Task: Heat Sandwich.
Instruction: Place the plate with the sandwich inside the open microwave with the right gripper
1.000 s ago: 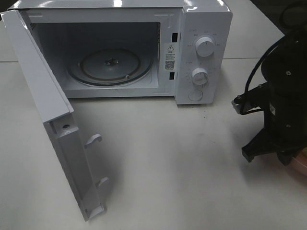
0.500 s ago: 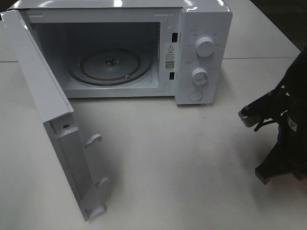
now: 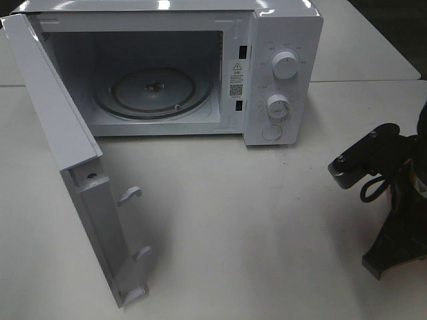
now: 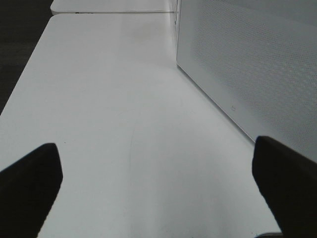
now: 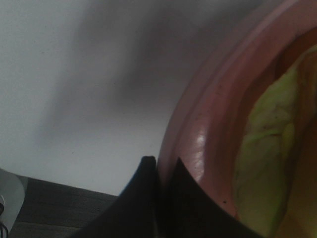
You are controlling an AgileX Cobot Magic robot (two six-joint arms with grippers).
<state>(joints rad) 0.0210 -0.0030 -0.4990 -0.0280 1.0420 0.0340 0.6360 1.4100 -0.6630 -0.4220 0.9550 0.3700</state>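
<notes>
The sandwich (image 5: 270,148) shows only in the right wrist view, as pale yellow-green filling lying on a round pink plate (image 5: 208,124). My right gripper (image 5: 157,166) is shut, and the plate's outer edge runs straight into the thin line between its two fingers. In the high view only the right arm (image 3: 393,193) shows, at the right edge. Part of the plate shows behind it, but the sandwich is out of that view. My left gripper (image 4: 157,166) hangs wide open over bare table, holding nothing, beside the microwave's perforated side (image 4: 247,64).
The white microwave (image 3: 283,40) stands at the back of the table, its door (image 3: 60,133) swung wide open to the left. The glass turntable (image 3: 153,90) inside carries nothing. Two knobs (image 3: 285,65) sit on the right panel.
The right arm has swung down and to the right in the high view, partly leaving the frame. The microwave and its door have not moved.
</notes>
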